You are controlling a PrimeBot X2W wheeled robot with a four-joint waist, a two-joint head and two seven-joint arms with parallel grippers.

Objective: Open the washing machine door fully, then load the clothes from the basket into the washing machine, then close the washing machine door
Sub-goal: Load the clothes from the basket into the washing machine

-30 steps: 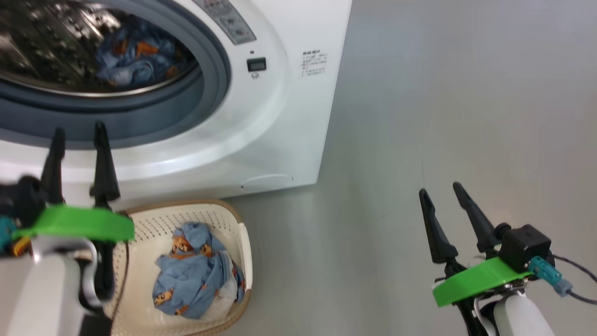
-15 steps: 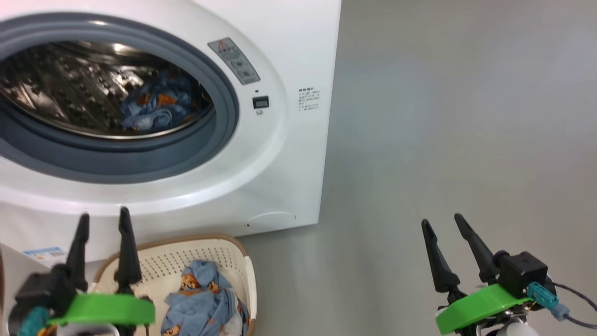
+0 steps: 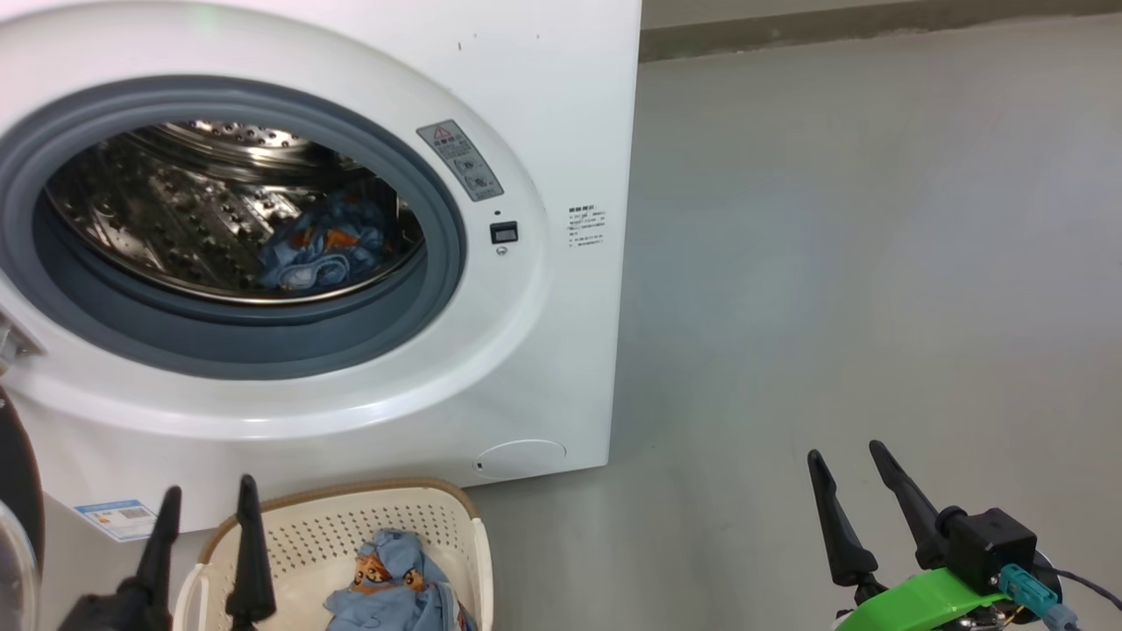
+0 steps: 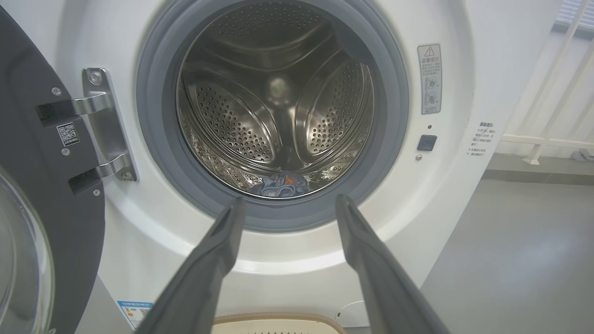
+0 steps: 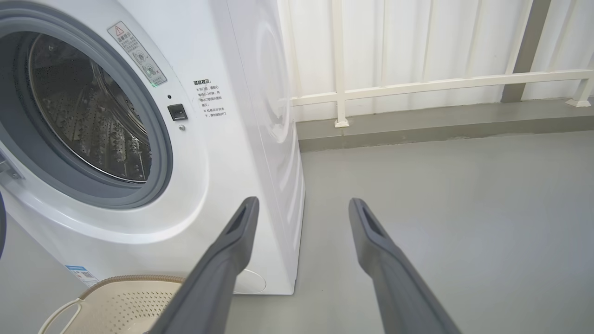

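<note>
Wide, empty: left end effector point(image 4: 291, 202), right end effector point(image 3: 846, 454). Clothes point(image 3: 394, 587) wait in basket point(image 3: 351, 495). Risk: sloppy grab drops cloth on floor point(image 3: 833, 263), or door point(image 4: 28, 153) shuts on it.

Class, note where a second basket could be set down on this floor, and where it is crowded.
Free: the wide grey floor right of the washing machine, running back to the railing's kerb. Crowded: in front of the machine, where the basket of clothes sits by the open door.
</note>
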